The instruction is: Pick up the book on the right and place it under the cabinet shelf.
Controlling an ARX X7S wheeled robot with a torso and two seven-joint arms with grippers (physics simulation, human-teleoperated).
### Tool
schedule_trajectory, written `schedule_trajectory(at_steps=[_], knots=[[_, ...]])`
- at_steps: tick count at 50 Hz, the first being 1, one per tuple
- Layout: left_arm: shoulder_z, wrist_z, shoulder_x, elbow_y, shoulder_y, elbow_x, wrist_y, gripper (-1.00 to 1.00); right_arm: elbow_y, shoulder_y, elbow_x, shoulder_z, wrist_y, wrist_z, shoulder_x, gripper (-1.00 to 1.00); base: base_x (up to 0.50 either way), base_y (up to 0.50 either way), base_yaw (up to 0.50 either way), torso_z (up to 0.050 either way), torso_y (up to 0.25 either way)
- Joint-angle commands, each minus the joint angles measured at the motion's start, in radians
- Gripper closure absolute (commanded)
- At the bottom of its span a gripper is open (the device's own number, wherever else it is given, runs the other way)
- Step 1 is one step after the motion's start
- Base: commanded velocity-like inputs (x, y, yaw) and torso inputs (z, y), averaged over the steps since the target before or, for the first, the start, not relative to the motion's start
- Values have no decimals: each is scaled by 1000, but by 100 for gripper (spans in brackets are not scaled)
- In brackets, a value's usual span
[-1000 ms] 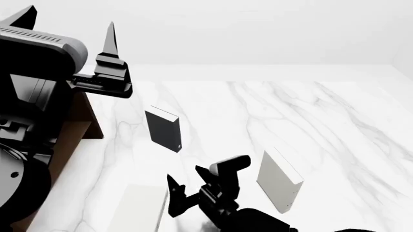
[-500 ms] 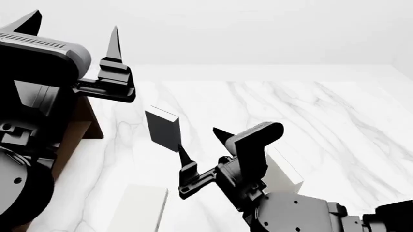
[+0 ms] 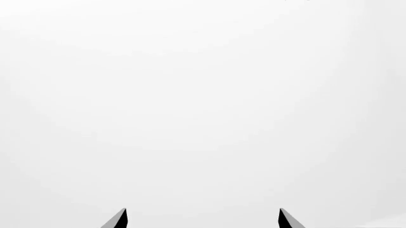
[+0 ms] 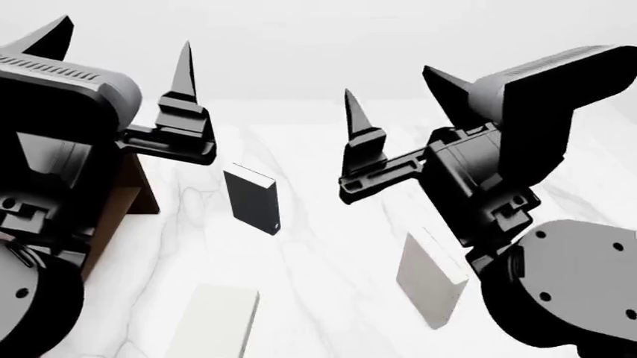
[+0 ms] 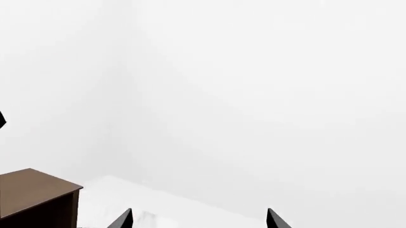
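The off-white book (image 4: 430, 280) stands upright on the marble table at the right in the head view. The dark brown cabinet shelf (image 4: 127, 195) is at the left edge, mostly hidden behind my left arm; its top corner also shows in the right wrist view (image 5: 35, 197). My right gripper (image 4: 391, 86) is open and empty, raised high above the book with its fingers pointing up. My left gripper (image 4: 121, 37) is open and empty, raised over the cabinet. Both wrist views show spread fingertips, left (image 3: 203, 219) and right (image 5: 198, 219), against blank white.
A black book (image 4: 252, 200) stands upright mid-table, right of the cabinet. A pale grey book (image 4: 214, 322) lies flat near the front edge. The white marble table (image 4: 329, 246) stretches back and right. My right arm's bulk covers the right side of the head view.
My right arm has risen from low at the front to high on the right, its gripper now pointing up. My left gripper has drifted slightly right. The books have not moved.
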Motion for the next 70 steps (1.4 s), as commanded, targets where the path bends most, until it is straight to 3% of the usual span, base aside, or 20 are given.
schedule_trajectory(at_steps=[1,15,18,32,40,58,70], knots=[[-12,3,23,-10,23,-31,26,-100,-41,145,26,58,59,51,143,-100,0,0,0,0,0],[59,17,92,-12,63,-47,65,-100,-32,206,55,71,147,96,254,-100,0,0,0,0,0],[141,48,87,-17,81,20,99,-100,-32,210,52,73,152,99,265,-100,0,0,0,0,0],[318,74,151,-36,190,136,222,-100,-34,222,50,81,184,108,299,-100,0,0,0,0,0],[443,107,153,-66,298,273,370,-100,-26,214,51,83,181,106,308,-100,0,0,0,0,0],[538,107,155,-33,388,328,448,-100,-15,209,57,91,195,103,300,-100,0,0,0,-2,-67],[543,98,144,-7,401,326,460,-100,-6,218,65,100,215,101,284,-100,0,0,0,-10,-119]])
